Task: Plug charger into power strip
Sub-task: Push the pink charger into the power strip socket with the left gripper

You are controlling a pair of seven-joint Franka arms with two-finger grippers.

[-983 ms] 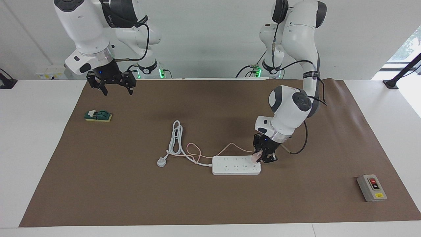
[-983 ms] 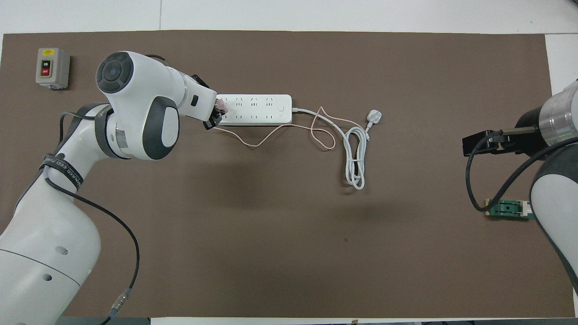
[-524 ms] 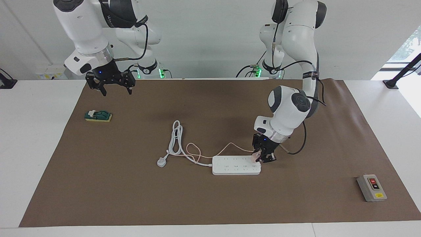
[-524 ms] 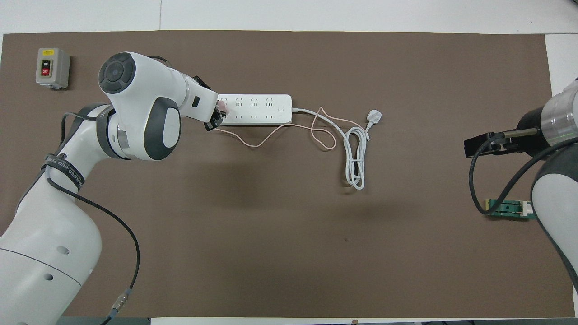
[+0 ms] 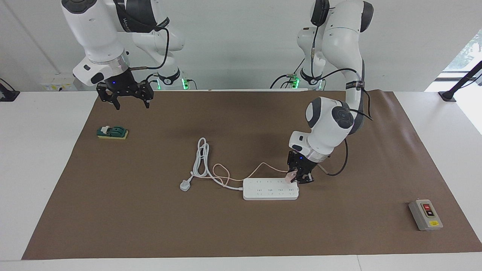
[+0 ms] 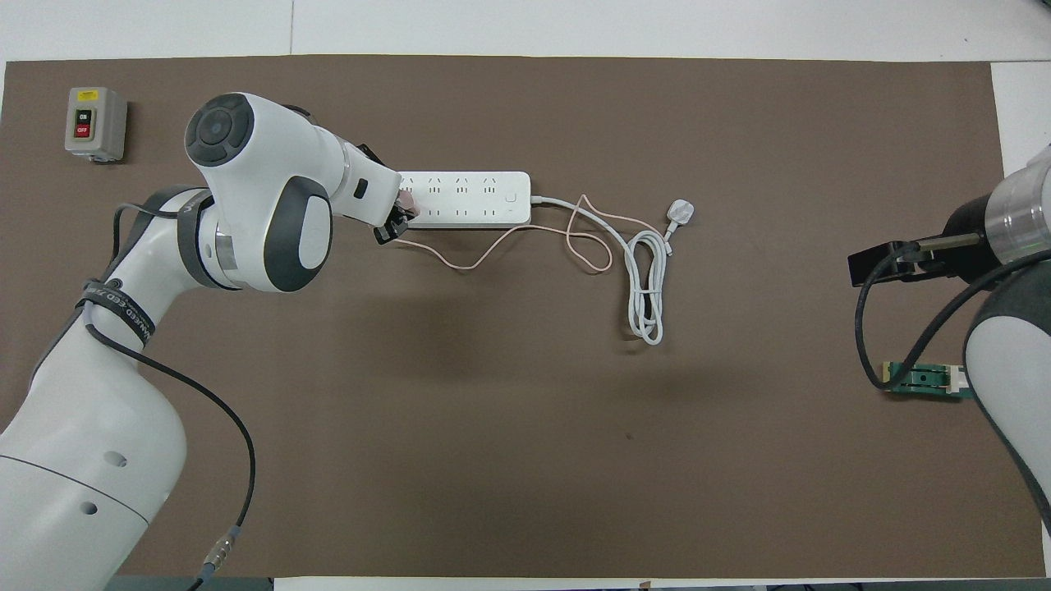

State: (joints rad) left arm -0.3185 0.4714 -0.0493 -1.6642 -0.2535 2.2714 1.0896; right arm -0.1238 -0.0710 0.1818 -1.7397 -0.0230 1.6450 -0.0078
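The white power strip (image 5: pixel 270 189) (image 6: pixel 464 199) lies flat mid-table, its thick white cord coiled toward the right arm's end and ending in a plug (image 5: pixel 184 185) (image 6: pixel 681 212). My left gripper (image 5: pixel 296 178) (image 6: pixel 394 217) is low over the strip's end toward the left arm's end, shut on the pale-pink charger (image 5: pixel 290 177) (image 6: pixel 405 199). The charger is right at the outlets there; its prongs are hidden. Its thin pink cable (image 5: pixel 263 165) (image 6: pixel 460 263) trails along the mat beside the strip. My right gripper (image 5: pixel 130 98) waits, raised and open, at the right arm's end.
A grey box with red and black buttons (image 5: pixel 425 214) (image 6: pixel 96 123) stands at the left arm's end, farther from the robots than the strip. A green block (image 5: pixel 112 132) (image 6: pixel 924 380) lies on the brown mat (image 5: pixel 150 226) below the right gripper.
My left gripper, still holding the charger, has shifted slightly along the strip's end toward the robots. The right gripper drifted a little toward the mat's edge.
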